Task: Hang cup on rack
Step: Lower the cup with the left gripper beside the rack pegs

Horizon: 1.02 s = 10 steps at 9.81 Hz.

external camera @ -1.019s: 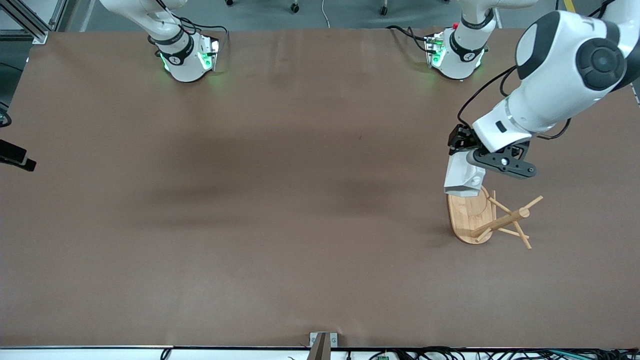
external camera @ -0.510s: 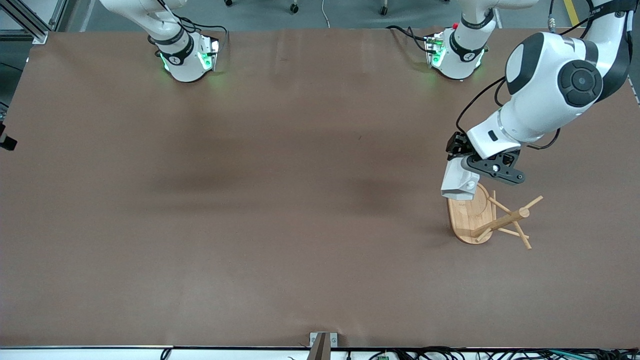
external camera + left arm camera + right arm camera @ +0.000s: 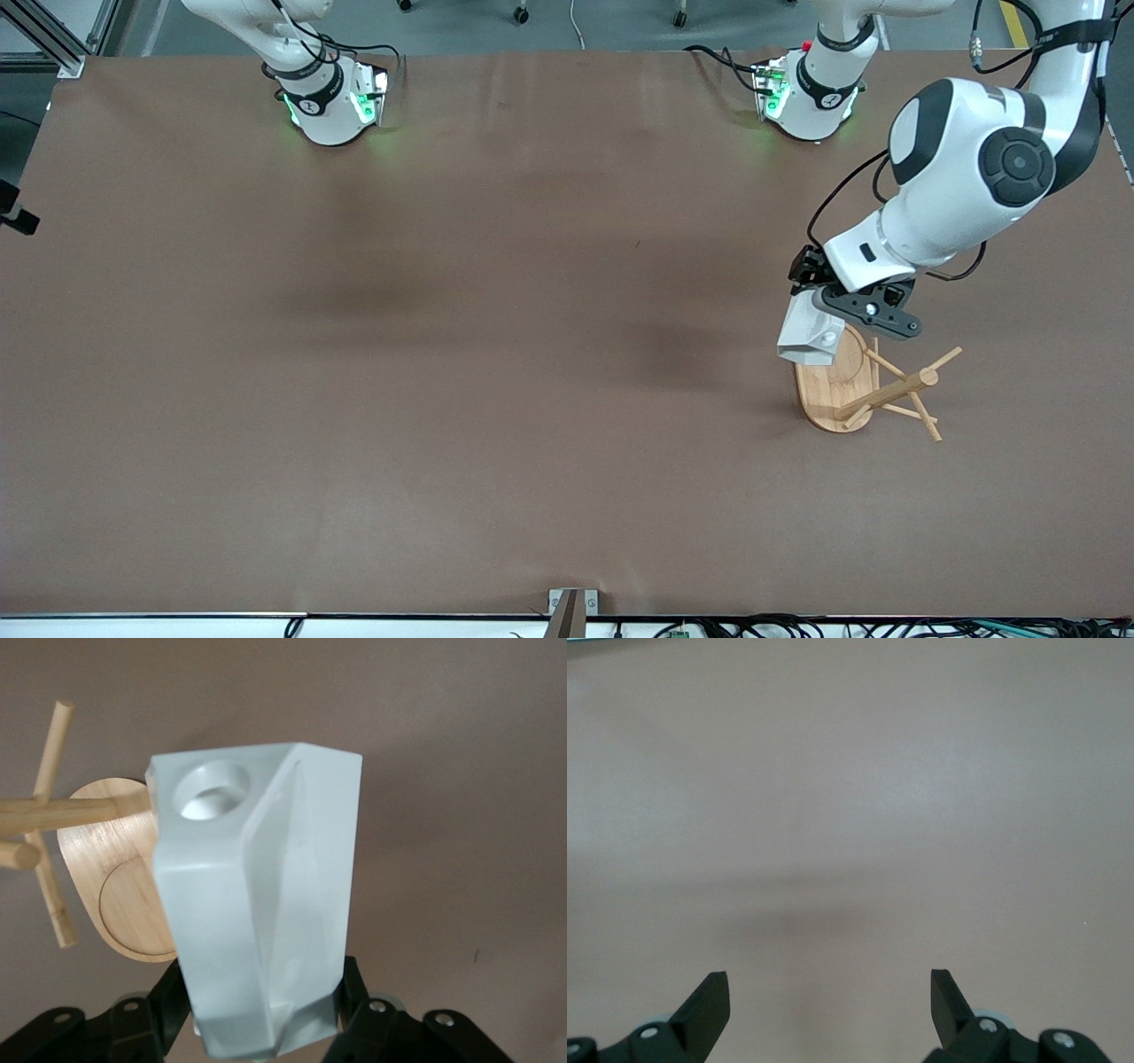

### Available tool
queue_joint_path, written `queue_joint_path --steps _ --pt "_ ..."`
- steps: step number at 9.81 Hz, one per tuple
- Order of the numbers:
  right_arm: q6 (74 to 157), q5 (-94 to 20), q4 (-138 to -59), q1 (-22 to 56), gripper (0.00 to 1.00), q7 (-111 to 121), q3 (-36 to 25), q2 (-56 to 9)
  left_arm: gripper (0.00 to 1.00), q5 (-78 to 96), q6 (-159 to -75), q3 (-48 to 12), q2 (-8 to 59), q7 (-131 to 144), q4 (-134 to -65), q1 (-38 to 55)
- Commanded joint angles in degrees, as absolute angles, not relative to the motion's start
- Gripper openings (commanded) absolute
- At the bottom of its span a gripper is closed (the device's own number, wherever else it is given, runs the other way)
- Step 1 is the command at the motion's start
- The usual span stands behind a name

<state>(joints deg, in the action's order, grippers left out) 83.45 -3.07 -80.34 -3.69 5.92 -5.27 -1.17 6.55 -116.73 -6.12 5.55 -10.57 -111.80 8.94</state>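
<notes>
Most of the brown table (image 3: 443,354) lies bare, from the upper left of the frame across to the lower right, so a gripper could sweep through there unhindered. The only obstacle stands at middle right: the rack (image 3: 864,390), its thin pegs jutting out several ways. The left gripper (image 3: 819,306), clamped on the cup (image 3: 808,335), crowds the air just over the rack's base edge.

Even, diffuse overhead light fills the scene. Soft blurred shadows lie across the matte brown table (image 3: 496,372), darkest toward nine o'clock of the light bamboo peg rack (image 3: 873,390). No glare; the right wrist view is soft and hazy.
</notes>
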Motion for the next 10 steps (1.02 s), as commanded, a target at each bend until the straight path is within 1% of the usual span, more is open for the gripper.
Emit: queue_joint_path --steps 1,4,10 --pt "83.9 -1.4 -85.1 -5.5 1.0 4.6 -2.5 2.9 0.23 7.5 -119.0 -5.2 7.6 -13.1 -112.9 9.6" --pt "84.1 -1.4 -87.2 -4.6 1.0 4.5 -3.2 4.3 0.23 7.5 -120.0 -4.0 8.8 -14.7 -112.5 9.6" --pt "84.5 -1.3 -88.9 -4.5 1.0 4.5 -3.9 4.7 0.23 7.5 -119.8 -1.2 8.7 -19.0 -112.7 9.6"
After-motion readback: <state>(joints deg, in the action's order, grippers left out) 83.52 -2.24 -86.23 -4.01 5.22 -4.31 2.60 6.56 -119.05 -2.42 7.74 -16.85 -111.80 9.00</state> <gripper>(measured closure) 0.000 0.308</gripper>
